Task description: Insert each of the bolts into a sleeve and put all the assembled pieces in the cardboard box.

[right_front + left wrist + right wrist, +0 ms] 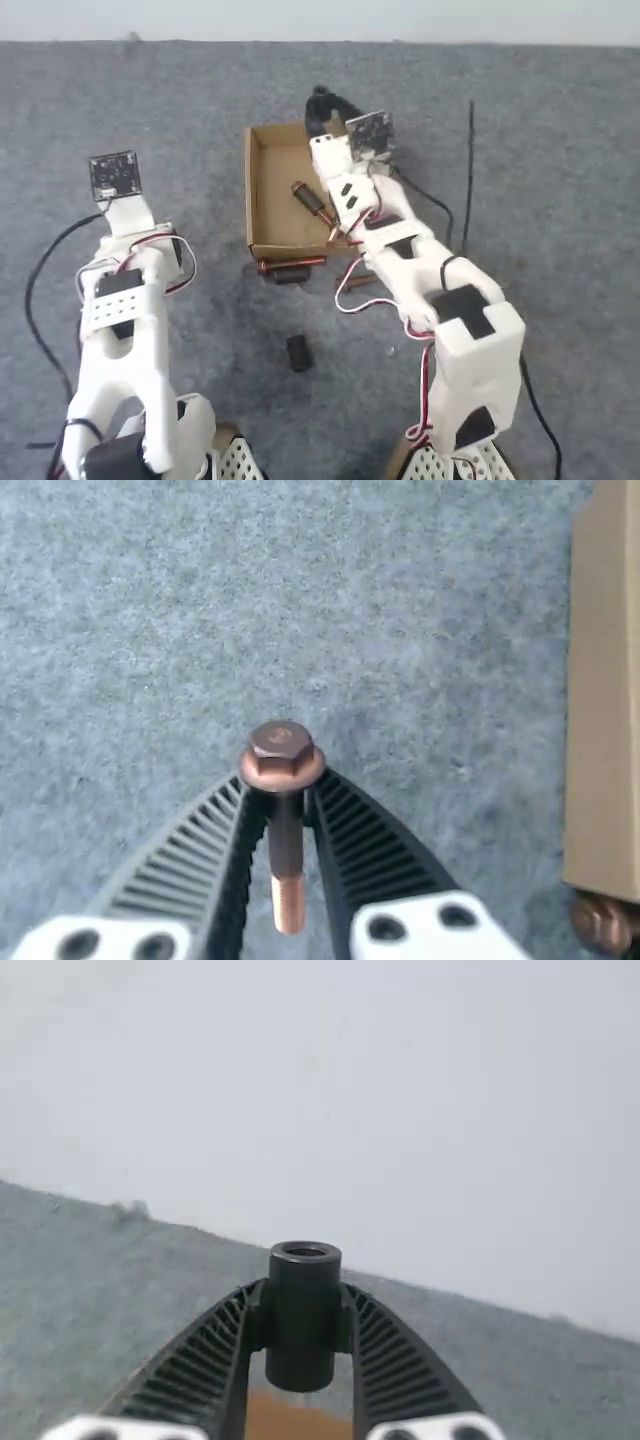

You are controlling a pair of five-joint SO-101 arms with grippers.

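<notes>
Cardboard box (272, 205) holds one sleeved bolt (311, 200), lying flat.

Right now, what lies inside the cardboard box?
One bolt inside a dark sleeve lies on the cardboard box floor. The right arm covers part of the box, so anything there is hidden.

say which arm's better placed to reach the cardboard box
Right, probably: the right gripper, holding the black cylindrical sleeve, hangs over the brown cardboard box; the left gripper, with the copper hex bolt, is beside it.

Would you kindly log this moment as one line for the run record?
left hand: shut on bolt | right hand: shut on sleeve | box: one piece inside
</notes>
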